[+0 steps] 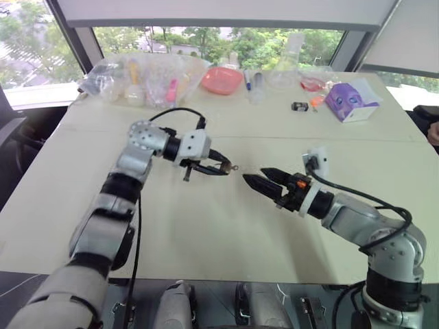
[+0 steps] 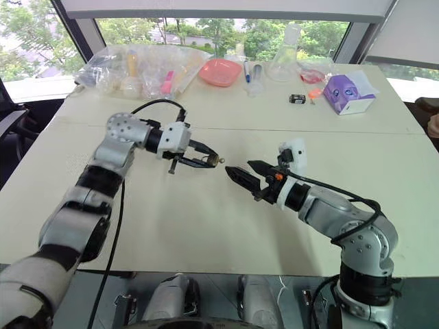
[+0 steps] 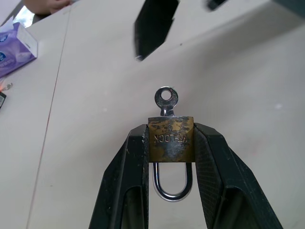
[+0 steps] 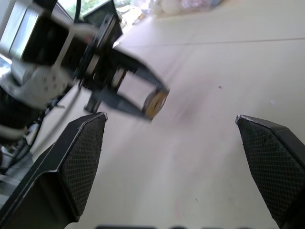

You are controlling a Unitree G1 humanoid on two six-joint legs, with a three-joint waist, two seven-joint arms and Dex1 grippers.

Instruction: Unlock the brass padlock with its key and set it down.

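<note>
Where the left gripper (image 3: 169, 143) closes, the padlock (image 3: 170, 139) sits clamped between its two fingers (image 3: 136, 162), brass body pinched on both side faces near the tips, held above the table (image 1: 206, 233). Shackle (image 3: 172, 183) hangs back between the fingers toward the wrist; the key (image 3: 166, 100) stands in the body's far end, round bow pointing outward past the fingertips. Long axis of lock and key runs along the fingers, aimed toward the right gripper (image 1: 264, 181). Key blade is hidden inside the body; whether the shackle is latched cannot be told. From the head cameras the padlock is a small speck at the fingertips. Right gripper's fingers (image 4: 81, 162) are spread wide, holding nothing, just short of the key and apart from it.
</note>
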